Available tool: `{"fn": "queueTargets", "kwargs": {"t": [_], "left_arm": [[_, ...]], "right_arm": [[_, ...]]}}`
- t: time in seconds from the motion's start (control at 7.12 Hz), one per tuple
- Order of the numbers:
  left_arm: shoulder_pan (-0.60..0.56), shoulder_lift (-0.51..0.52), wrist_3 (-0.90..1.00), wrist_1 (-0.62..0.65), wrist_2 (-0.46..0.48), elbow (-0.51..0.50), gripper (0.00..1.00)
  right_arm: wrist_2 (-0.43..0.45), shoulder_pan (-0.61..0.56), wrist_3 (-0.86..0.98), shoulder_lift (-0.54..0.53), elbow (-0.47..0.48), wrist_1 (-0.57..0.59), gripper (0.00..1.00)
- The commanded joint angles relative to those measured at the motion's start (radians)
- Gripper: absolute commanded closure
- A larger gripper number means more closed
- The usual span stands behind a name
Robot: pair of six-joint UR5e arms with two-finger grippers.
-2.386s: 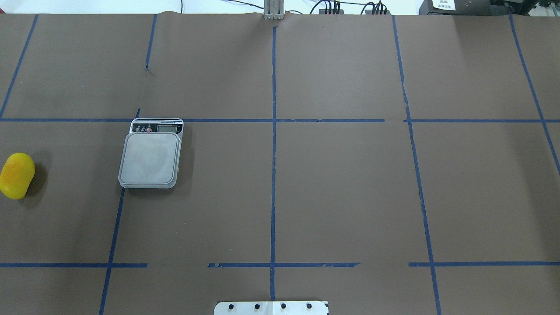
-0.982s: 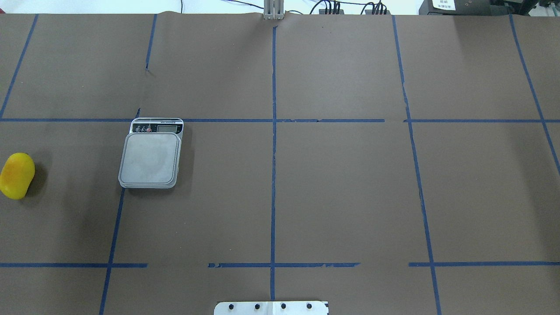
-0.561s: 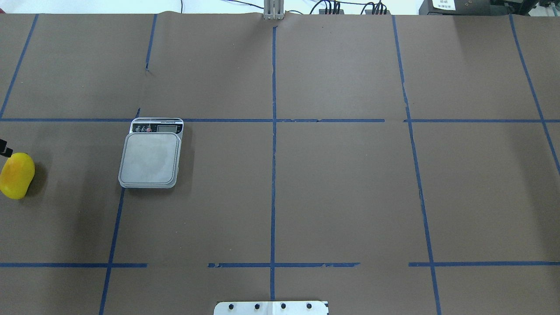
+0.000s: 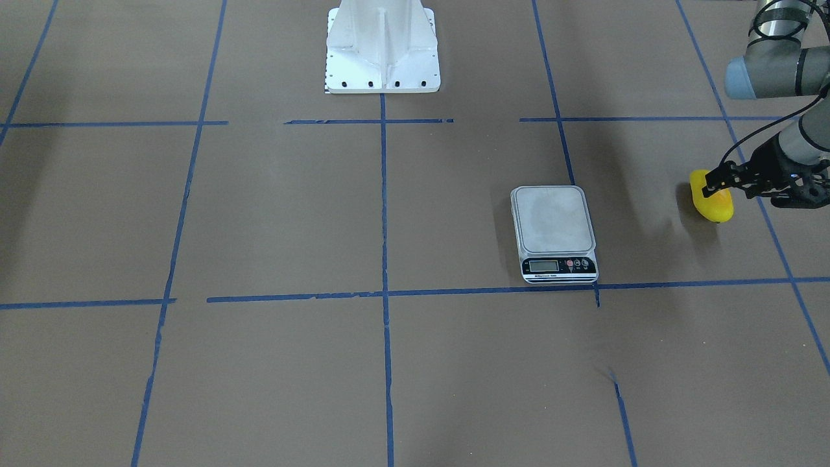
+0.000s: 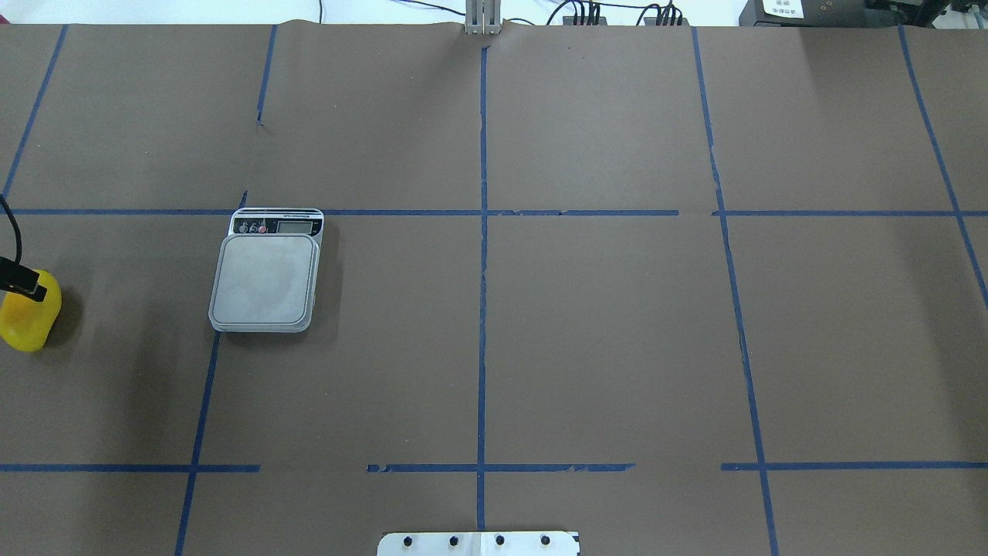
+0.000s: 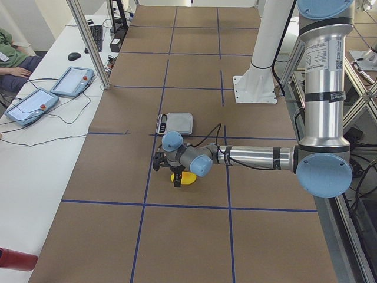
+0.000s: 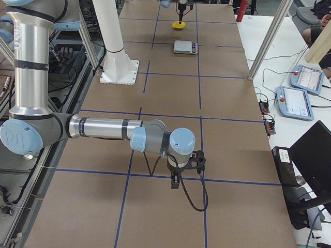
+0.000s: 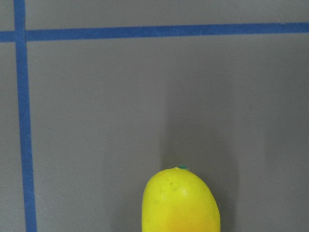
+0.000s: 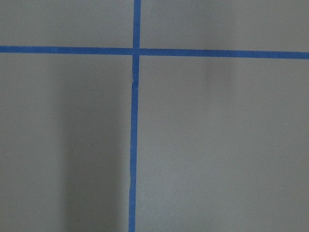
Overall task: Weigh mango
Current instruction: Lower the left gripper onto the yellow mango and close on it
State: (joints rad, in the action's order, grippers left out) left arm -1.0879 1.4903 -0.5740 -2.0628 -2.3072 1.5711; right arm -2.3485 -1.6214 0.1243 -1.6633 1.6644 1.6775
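The yellow mango lies on the brown table at my far left, well apart from the grey scale. The scale's platform is bare. My left gripper hangs low over the mango's end and looks open, with nothing in it. In the overhead view only one black finger shows, at the left edge over the mango. The left wrist view shows the mango at its bottom edge. My right gripper hangs above bare table far to my right; I cannot tell whether it is open.
The scale sits beside a blue tape crossing, its display on the side away from me. The white robot base stands at the near middle edge. Tablets and cables lie on the bench beyond the table.
My left gripper has come in from the left edge and now reaches over the mango's far end. The mango and the scale have not moved.
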Motion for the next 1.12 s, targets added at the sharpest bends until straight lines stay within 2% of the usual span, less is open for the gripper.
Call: {"fn": "queueTargets", "kwargs": {"t": [0.0, 0.14, 0.42, 0.56, 0.7, 0.84, 0.98], "left_arm": [[0.028, 0.011, -0.003, 0.000, -0.001, -0.037, 0.00], [0.033, 0.013, -0.003, 0.000, -0.001, -0.040, 0.00], [0.033, 0.012, -0.003, -0.002, -0.001, -0.036, 0.85], [0.028, 0.007, -0.003, 0.003, -0.005, -0.007, 1.00], [0.020, -0.004, -0.003, 0.036, -0.026, 0.076, 1.00], [0.016, 0.007, 0.005, 0.178, -0.073, 0.172, 1.00], [-0.003, 0.036, 0.006, 0.331, -0.074, 0.260, 1.00]], "right_arm": [[0.000, 0.000, 0.000, -0.001, 0.000, 0.001, 0.00], [0.000, 0.000, 0.000, 0.000, 0.000, 0.001, 0.00], [0.000, 0.000, 0.000, -0.001, 0.000, -0.001, 0.00], [0.000, 0.000, 0.000, 0.000, 0.000, 0.001, 0.00], [0.000, 0.000, 0.000, 0.000, 0.000, -0.001, 0.00], [0.000, 0.000, 0.000, -0.001, 0.000, 0.001, 0.00], [0.000, 0.000, 0.000, 0.000, 0.000, 0.001, 0.00]]}}
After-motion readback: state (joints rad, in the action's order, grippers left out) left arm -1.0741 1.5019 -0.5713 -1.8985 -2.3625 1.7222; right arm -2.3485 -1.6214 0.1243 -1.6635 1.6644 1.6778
